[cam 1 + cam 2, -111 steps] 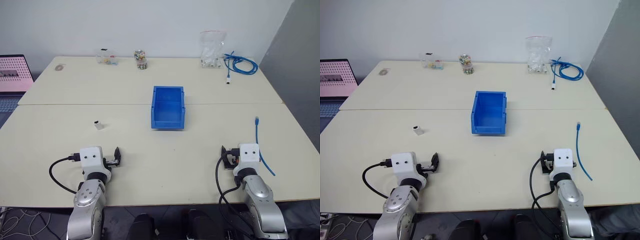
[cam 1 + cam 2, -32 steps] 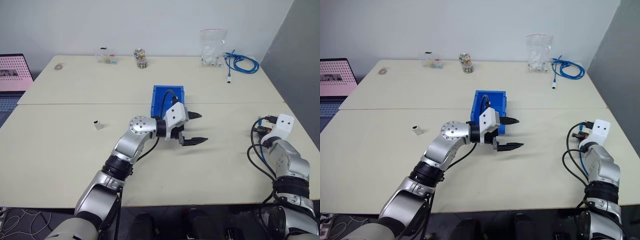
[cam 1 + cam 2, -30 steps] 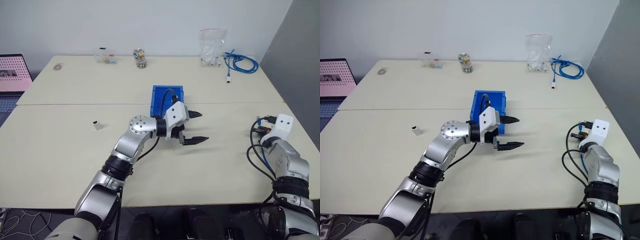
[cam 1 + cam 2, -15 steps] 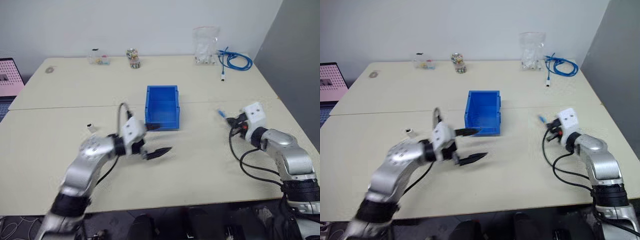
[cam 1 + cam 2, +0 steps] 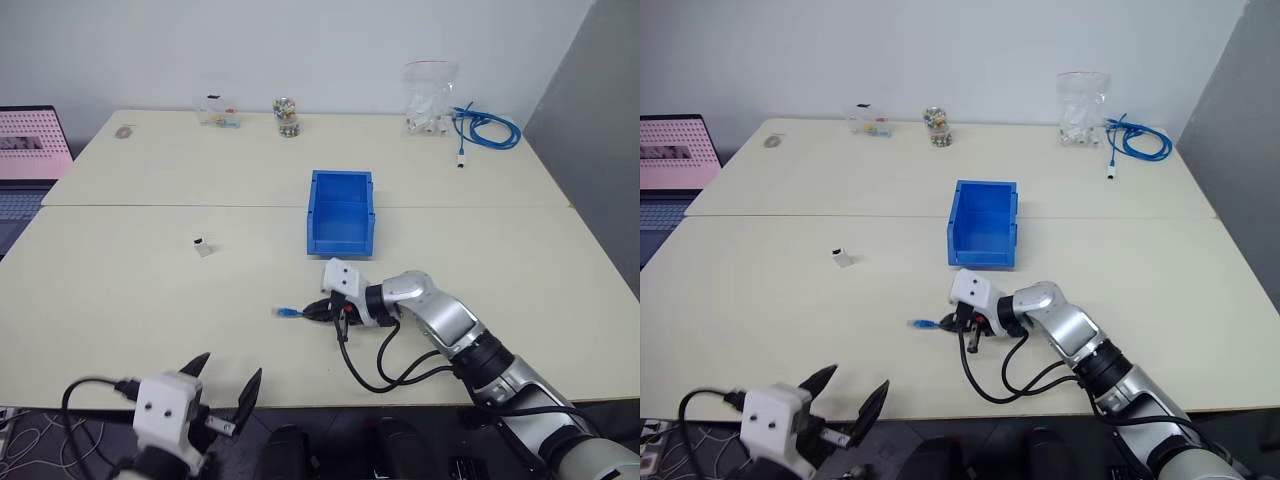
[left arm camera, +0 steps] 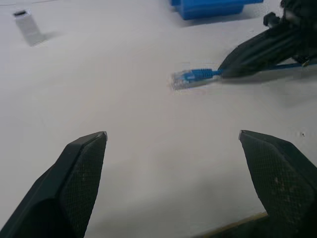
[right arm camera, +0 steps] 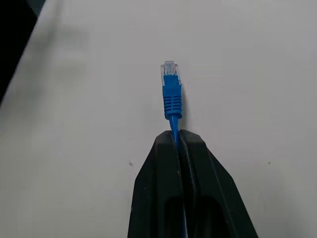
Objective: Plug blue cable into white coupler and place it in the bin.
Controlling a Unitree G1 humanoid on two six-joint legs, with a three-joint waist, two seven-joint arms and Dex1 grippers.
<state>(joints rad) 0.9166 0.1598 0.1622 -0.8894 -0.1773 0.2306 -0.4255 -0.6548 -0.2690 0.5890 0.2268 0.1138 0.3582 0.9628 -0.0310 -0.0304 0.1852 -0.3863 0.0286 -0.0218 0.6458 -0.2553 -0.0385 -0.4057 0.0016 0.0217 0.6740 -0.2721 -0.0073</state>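
Right pincer (image 7: 178, 141) pinches the blue cable (image 7: 171, 94) (plug forward); left pincer (image 5: 222, 385) gapes.

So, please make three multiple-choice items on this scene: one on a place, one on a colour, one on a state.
1. Where does the white coupler lie?
A. in the bin
B. on the table, to the left of the bin
C. in the left gripper

2. What colour is the bin?
A. red
B. white
C. blue

3. How is the right gripper?
A. shut on the blue cable
B. wide open over the bin
C. shut on the coupler

Answers:
1 B: it rests alone on the table, apart from both grippers.
2 C: its walls are bright blue.
3 A: its fingers pinch the blue cable just behind the plug; the left gripper stands open.
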